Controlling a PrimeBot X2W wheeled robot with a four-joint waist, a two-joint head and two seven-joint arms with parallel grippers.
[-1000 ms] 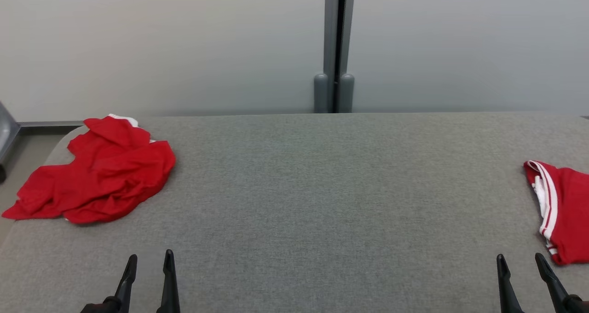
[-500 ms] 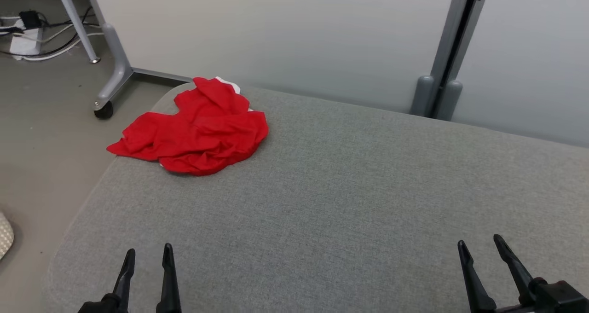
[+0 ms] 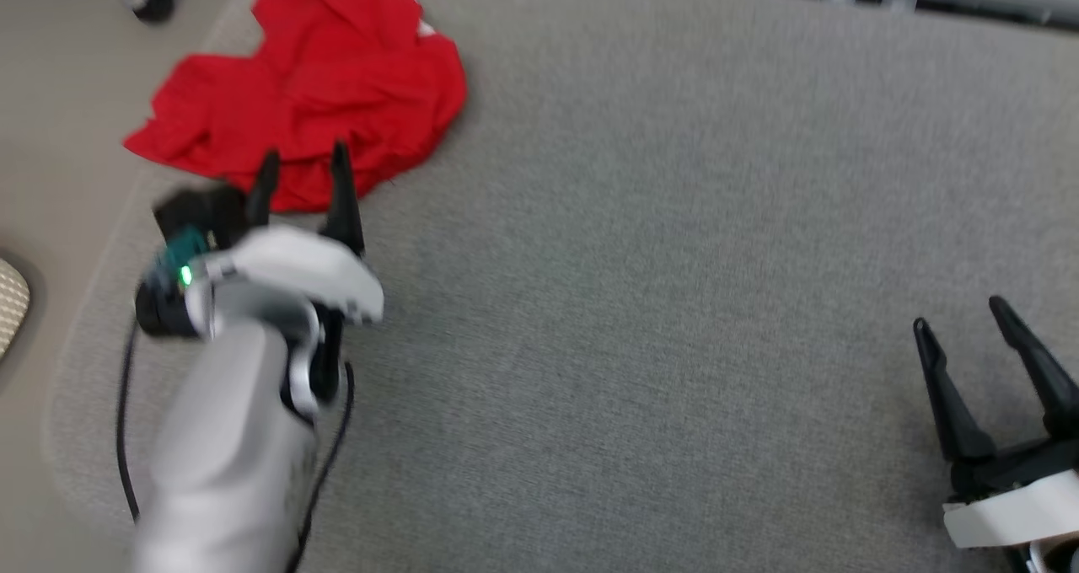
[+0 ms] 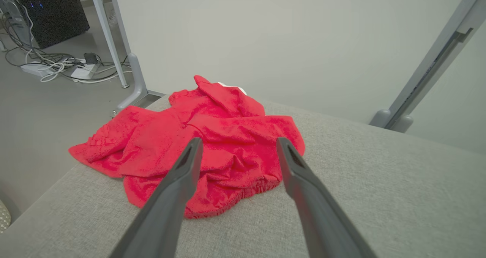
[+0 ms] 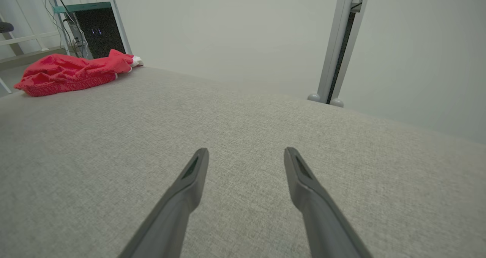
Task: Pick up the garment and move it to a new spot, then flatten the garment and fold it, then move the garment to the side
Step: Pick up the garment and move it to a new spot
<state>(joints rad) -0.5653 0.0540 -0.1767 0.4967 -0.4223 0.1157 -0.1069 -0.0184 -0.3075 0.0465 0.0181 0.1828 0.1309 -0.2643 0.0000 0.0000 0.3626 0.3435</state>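
Red cloth, the garment (image 3: 303, 109), is lying crumpled at the table's (image 3: 632, 261) far left corner, with one flap spilling over the left edge. It is not yet being lifted. The left end effector (image 3: 303, 168) is hanging just short of the garment's near hem, its jaws standing apart and gripping nothing, the heap sitting between them in the left wrist view. A second ago it was resting at the near edge. Now its arm is stretching out toward the corner, and the head camera is turning and dipping that way too, so the picture's shift is not the garment moving. I am judging the pick-up to be just beginning. The right end effector (image 3: 961, 318) is reaching forward and down near the near right edge, jaws spread and empty, well apart from the garment.
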